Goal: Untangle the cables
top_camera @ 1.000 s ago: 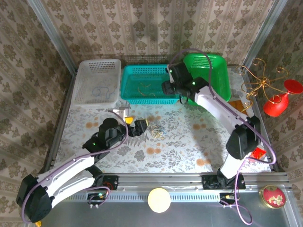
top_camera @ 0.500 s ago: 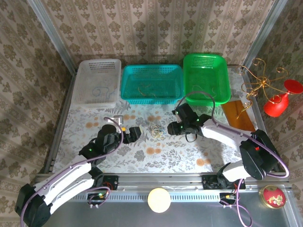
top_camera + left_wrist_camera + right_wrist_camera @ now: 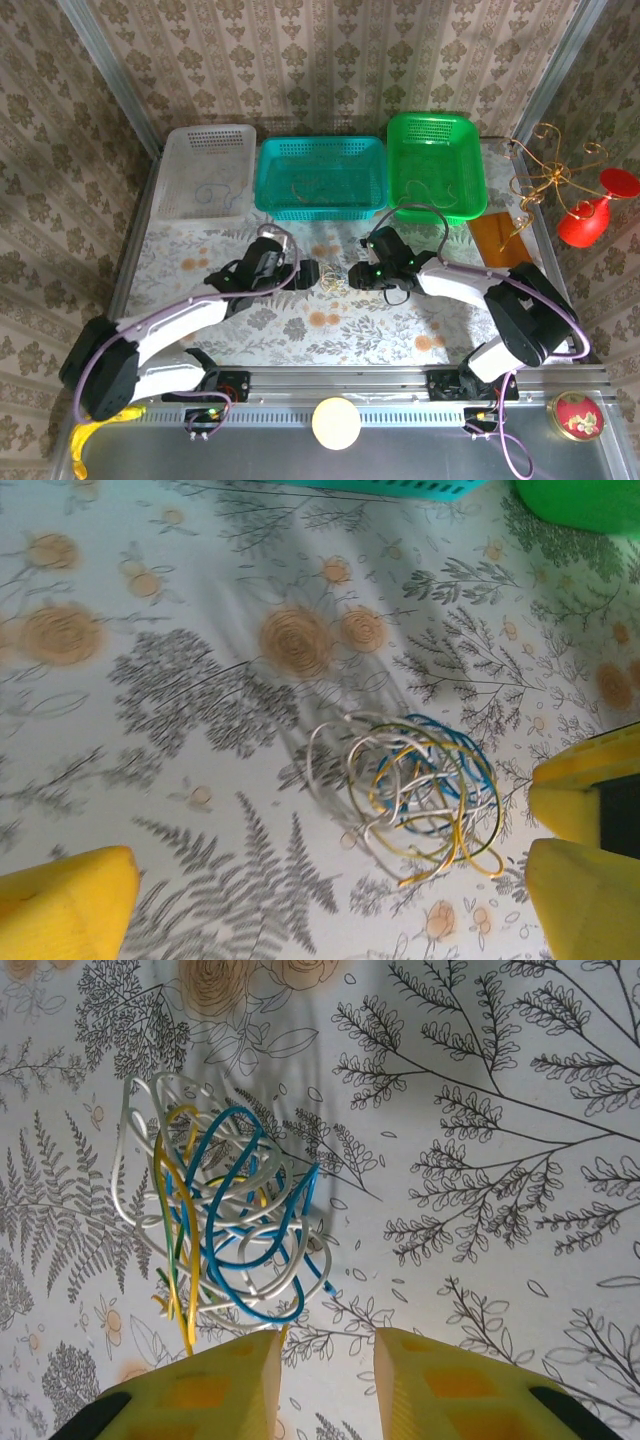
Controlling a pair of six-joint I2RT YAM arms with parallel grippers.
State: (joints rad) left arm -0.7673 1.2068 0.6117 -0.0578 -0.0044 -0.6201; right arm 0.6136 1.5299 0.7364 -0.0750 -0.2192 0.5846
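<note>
Cables [image 3: 420, 790] lie clumped between the wide-spread left gripper [image 3: 310, 274] and narrowly parted, empty right gripper [image 3: 327, 1355].

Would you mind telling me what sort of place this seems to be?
Likely a staged robot test cell: wallpapered panels enclose a floral-clothed table, two robot arms are bolted at its near edge, and three plastic baskets line the back.

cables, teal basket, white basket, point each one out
cables [image 3: 415, 780], left wrist view, middle of the clump
teal basket [image 3: 320, 211], top external view, near wall
white basket [image 3: 197, 221], top external view, near wall
</note>
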